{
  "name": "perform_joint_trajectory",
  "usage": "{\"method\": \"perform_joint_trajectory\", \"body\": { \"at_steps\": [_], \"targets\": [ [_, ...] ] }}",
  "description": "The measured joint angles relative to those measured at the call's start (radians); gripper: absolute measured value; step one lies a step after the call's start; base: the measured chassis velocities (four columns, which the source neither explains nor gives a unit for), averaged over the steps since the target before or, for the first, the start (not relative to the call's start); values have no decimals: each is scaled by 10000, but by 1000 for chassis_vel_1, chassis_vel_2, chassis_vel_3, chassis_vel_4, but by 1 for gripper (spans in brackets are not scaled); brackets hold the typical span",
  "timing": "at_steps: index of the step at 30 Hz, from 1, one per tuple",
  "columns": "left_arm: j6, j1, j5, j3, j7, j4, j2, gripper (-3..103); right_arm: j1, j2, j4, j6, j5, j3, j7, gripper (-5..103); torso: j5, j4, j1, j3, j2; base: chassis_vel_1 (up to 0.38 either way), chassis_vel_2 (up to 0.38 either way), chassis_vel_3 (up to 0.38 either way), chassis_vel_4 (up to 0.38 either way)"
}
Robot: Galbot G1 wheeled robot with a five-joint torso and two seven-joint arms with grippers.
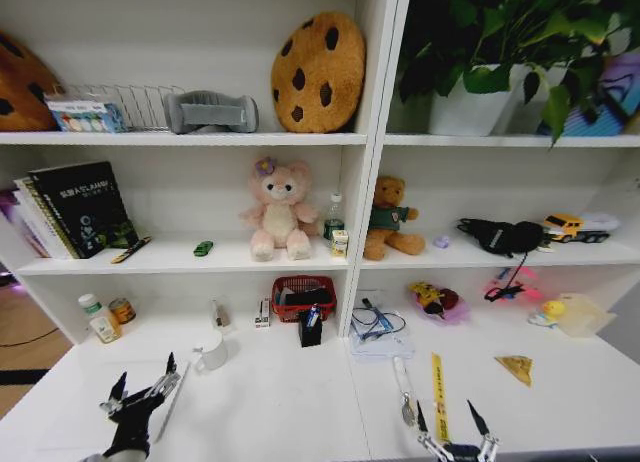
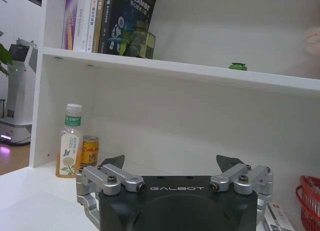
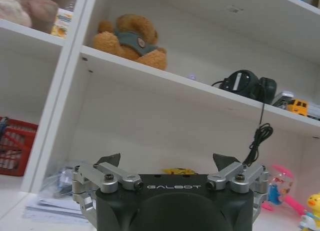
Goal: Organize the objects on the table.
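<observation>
No grasp had begun; both arms were low over the table's point(image 1: 290, 402) near edge, so the job looked barely started. The left gripper point(image 1: 140, 387) hung with fingers spread and empty, a white mug point(image 1: 211, 353) just beyond it. Farther right, a spoon point(image 1: 404, 392) and the yellow ruler point(image 1: 438, 396) lay side by side on the table, long axes running front to back, the ruler's far end aimed at the shelf. The right gripper point(image 1: 452, 420) was moving just before them, fingers released. A next move would likely call for reaching right, to the golden-brown triangular piece.
</observation>
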Motion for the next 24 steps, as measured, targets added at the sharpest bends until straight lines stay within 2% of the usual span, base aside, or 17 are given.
{"method": "perform_joint_trajectory", "body": {
  "at_steps": [8,16,20,22,24],
  "targets": [
    [-11,85,72,-10,-36,-15,-155,100,738,-289,-244,-463,923,575,165,100,0,1,0,0,0,-110,-99,100,118],
    [-27,80,73,-11,-19,-36,-188,100,1233,-423,-285,-903,1342,917,191,100,-1,-1,-1,0,1,-162,-163,157,170],
    [-34,66,73,-9,-14,-38,-226,100,1622,-591,-265,-1293,1848,1133,218,100,2,1,-1,0,0,-99,-82,71,99],
    [-43,71,74,-6,-7,-38,-247,100,2049,-774,-324,-1997,2439,1393,249,100,0,-1,-1,0,0,0,0,0,0],
    [-44,72,75,-6,-7,-38,-248,100,2110,-811,-347,-2108,2537,1430,257,100,-2,0,-1,-1,0,0,0,0,0]
  ]
}}
